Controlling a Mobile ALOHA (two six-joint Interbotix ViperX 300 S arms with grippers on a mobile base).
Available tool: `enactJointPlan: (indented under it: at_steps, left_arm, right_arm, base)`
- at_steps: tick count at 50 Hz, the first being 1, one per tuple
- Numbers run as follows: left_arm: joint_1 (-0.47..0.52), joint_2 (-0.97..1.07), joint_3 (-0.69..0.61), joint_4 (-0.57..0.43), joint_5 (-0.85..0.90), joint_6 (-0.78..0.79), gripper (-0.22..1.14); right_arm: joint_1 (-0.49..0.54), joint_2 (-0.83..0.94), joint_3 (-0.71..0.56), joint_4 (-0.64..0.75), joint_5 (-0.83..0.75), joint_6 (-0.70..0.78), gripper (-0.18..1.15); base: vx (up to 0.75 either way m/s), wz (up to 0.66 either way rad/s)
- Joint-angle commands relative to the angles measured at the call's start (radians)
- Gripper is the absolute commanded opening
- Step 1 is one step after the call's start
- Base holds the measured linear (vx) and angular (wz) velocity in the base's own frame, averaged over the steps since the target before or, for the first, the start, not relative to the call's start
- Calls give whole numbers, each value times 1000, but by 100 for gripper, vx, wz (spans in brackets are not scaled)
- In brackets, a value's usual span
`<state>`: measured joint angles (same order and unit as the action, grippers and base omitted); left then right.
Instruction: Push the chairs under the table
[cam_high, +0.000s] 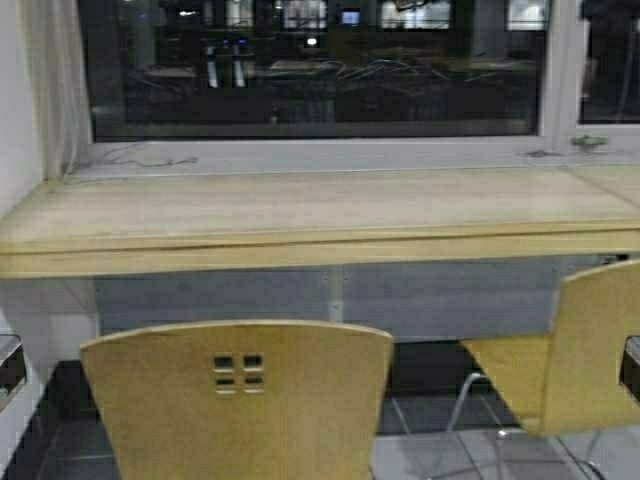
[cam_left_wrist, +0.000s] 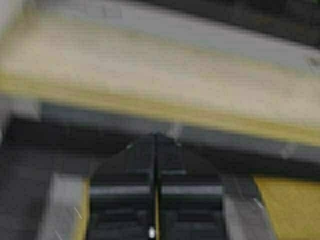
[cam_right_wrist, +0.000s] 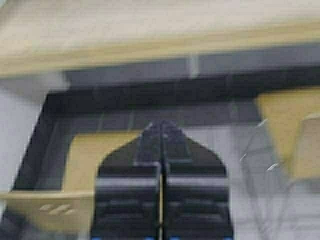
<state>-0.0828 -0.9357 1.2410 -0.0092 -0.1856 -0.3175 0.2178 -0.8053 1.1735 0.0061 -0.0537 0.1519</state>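
Observation:
A light-yellow plywood chair (cam_high: 240, 400) with four small square holes in its back stands straight ahead, pulled out from the table (cam_high: 300, 215). A second chair (cam_high: 570, 365) stands at the right, turned partly sideways, its seat near the table edge. The long pale-wood table runs across the whole view under the window. My left gripper (cam_left_wrist: 156, 137) is shut on nothing and faces the table's front edge (cam_left_wrist: 150, 100). My right gripper (cam_right_wrist: 161, 125) is shut too, facing the space under the table, with the second chair (cam_right_wrist: 292, 130) off to one side. Only my right gripper shows in the high view.
A window (cam_high: 320, 65) with a white sill lies behind the table. A white wall and curtain (cam_high: 40, 90) close the left side. Grey tiled floor (cam_high: 440, 440) lies between the two chairs. A white support post (cam_high: 336, 295) stands under the table.

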Motion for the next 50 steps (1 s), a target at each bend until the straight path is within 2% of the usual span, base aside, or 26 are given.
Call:
enactJointPlan:
  at_steps: [1, 7, 12, 24, 38, 45, 48, 50]
  left_arm:
    - [-126, 144, -46, -5, 20, -91, 3]
    - [-210, 319, -63, -44, -40, -166, 3]
    - [-232, 460, -71, -118, -109, -202, 3]
    - [-268, 782, -104, -282, -189, -233, 3]
    - [-341, 1057, -153, -497, -186, -439, 5]
    - [-379, 1103, -163, -517, -176, -522, 16]
    - [-383, 1112, -173, -517, -155, -523, 27]
    - [-387, 1124, -187, -517, -140, -523, 37]
  right_arm:
    - [63, 152, -71, 37, 23, 75, 4]
    - [117, 331, -114, 74, 23, 186, 4]
    - [146, 508, -160, 84, 23, 265, 4]
    - [179, 857, -232, 146, -28, 353, 4]
    - [181, 1089, -244, 325, -41, 439, 4]
    - [207, 1147, -236, 397, -6, 446, 10]
    - [210, 1157, -250, 413, 38, 446, 20]
    - [210, 1166, -261, 414, 58, 445, 31]
  base:
    - [17, 20]
    - [16, 17]
    - [15, 16]
    - [12, 13]
    - [10, 4]
    - [9, 4]
    - [7, 4]
    - [6, 2]
